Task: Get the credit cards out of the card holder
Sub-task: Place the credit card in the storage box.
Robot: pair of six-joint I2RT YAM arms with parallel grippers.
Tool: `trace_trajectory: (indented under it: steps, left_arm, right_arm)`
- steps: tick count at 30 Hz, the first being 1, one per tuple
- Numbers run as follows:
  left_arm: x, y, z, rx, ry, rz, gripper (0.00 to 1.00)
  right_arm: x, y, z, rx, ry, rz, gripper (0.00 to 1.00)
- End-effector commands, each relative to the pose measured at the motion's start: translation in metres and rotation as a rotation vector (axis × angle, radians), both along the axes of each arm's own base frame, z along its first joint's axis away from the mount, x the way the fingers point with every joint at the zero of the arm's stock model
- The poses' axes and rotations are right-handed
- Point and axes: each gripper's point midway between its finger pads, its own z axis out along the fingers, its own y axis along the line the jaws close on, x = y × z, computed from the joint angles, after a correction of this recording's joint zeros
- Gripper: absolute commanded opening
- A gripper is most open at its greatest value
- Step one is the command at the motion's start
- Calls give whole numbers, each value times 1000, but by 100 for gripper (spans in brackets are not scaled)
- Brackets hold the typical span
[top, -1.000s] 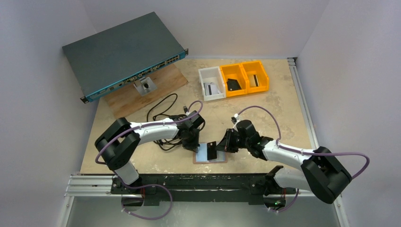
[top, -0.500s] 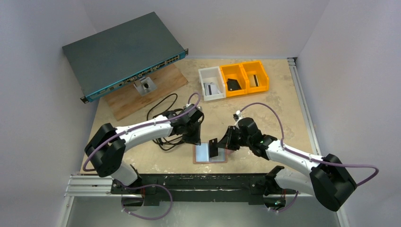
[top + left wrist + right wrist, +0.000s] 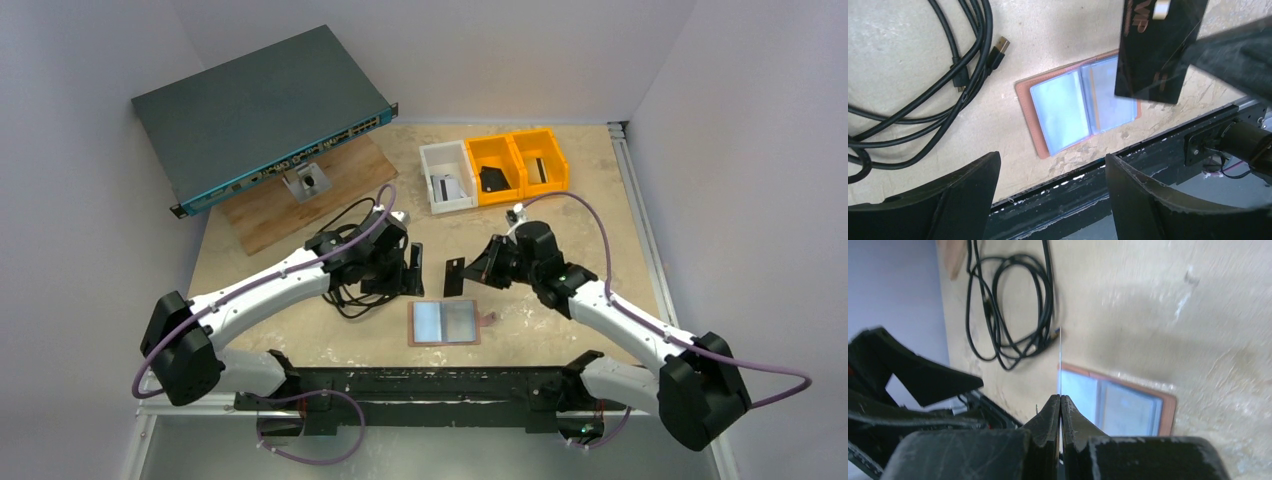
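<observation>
The right gripper [image 3: 478, 270] pinches a dark card [image 3: 454, 276] above the open wallet [image 3: 445, 323]; the left gripper [image 3: 412, 270] gapes empty.

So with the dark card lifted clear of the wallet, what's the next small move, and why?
Probably carry the dark card aside and set it down on the table: the right gripper pinches it above the open card holder, and the left gripper is open, holding nothing.

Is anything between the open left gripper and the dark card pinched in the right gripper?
No. In the top view, only bare table separates the left gripper from the dark card.
</observation>
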Motion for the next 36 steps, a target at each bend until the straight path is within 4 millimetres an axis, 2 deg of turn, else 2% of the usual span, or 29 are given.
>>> trace_trajectory:
  steps: [1,5,10,16,20,23,24,26,30,36]
  left_arm:
    - [6,10,21,-9,-67,-13,77]
    - [3,12,25,-25,-77,-31,78]
    - [-2,10,26,-40,-71,-54,78]
    - [-3,12,28,-43,-80,-65,78]
    - [-3,11,29,-49,-81,-61,78]
    - [-3,10,29,-53,-80,-60,78]
    - [-3,10,29,-53,-78,-58,78]
    - [-3,11,29,-49,-78,-54,78]
    - [-3,15,30,-44,-83,-42,78]
    - [-4,15,29,-49,-74,-32,78]
  right_arm:
    - [35,-8,33,18,-88,-47,0]
    - [74,-32,52,20,-129,-125,0]
    - [140,-72,86,16,-210,-261,0]
    - [211,-113,102,-18,-254,-408,0]
    - [254,-122,98,-54,-252,-449,0]
    - [281,-121,90,-64,-233,-457,0]
    - [290,-122,81,-70,-217,-459,0]
    - [306,-121,79,-74,-216,-465,0]
    - [325,-124,62,-111,-180,-470,0]
    - [339,-122,41,-141,-139,-447,0]
